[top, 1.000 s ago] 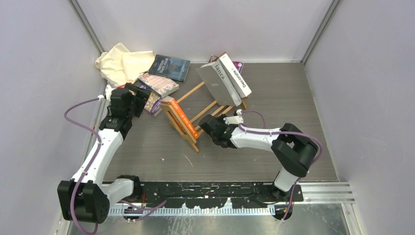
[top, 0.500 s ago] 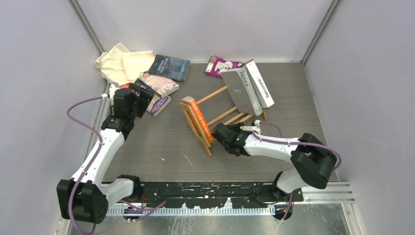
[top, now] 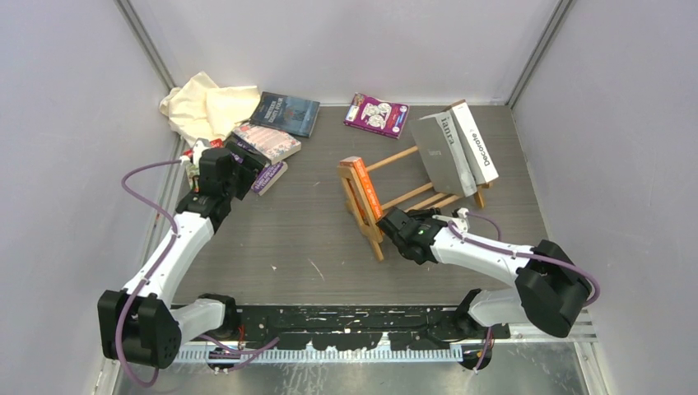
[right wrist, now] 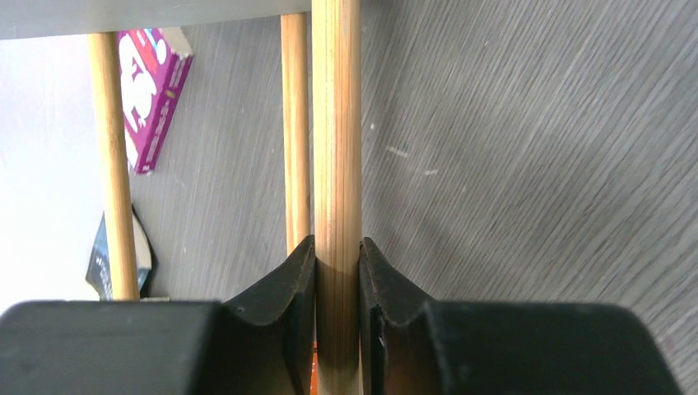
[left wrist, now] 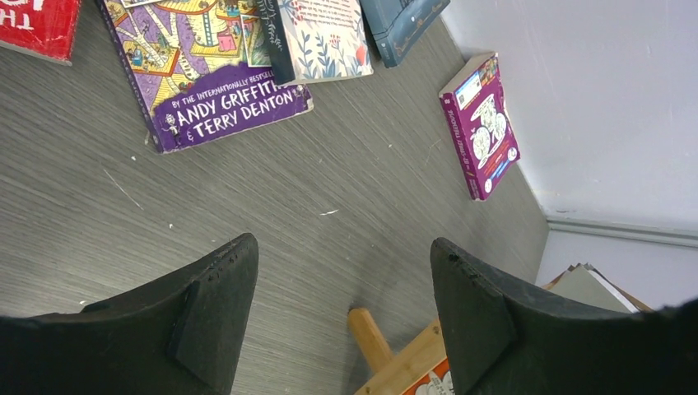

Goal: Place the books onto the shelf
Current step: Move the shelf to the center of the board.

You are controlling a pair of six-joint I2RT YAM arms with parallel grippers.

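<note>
Grey table [top: 272, 239], pale walls [top: 346, 41]: the right gripper [top: 394, 226] clamps a post of the shelf [top: 393, 157] at centre-right, apparently repositioning it, while the left gripper [left wrist: 342, 263] gapes empty over loose books [top: 267, 142] upper left — collecting one looks next.

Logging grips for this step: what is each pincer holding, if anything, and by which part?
The right pincer grips the small light-brown wooden slat rack by one bar at its near end. The left pincer is open, holding nothing.
</note>
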